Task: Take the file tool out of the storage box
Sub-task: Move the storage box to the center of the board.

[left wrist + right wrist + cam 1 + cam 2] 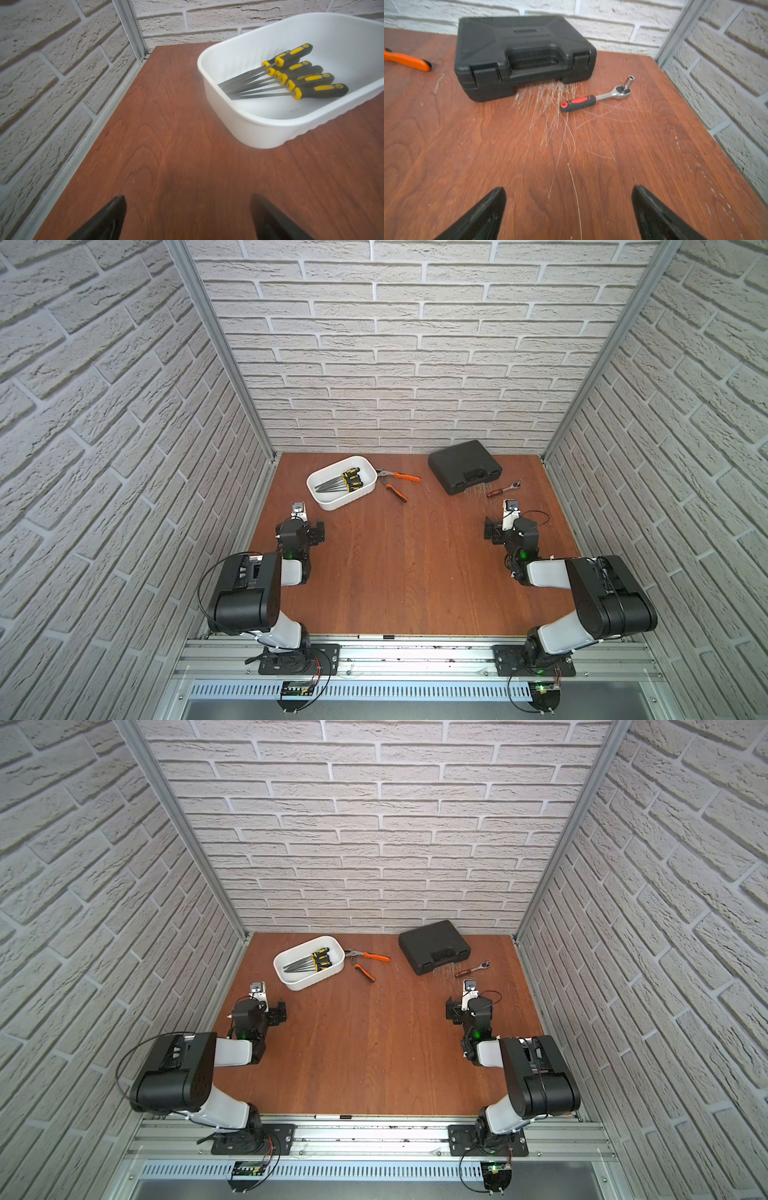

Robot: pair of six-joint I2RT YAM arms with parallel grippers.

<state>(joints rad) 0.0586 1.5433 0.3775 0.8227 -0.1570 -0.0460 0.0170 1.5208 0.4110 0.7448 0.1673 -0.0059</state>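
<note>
Left tool (187,197) is hovering near the storage box (259,133), jaws apart, empty. The files (280,79) are lying inside the box, blades pointing toward this tool, handles at the far end. Right tool (569,188), also spread, is sitting well apart from the box; left arm is looking nearer

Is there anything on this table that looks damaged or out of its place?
Yes. Pale thin lines, seemingly scratches, fan out over the wooden table from the front edge of the black case, next to the ratchet. The orange pliers lie spread open outside the storage box; nothing else stands out.
</note>
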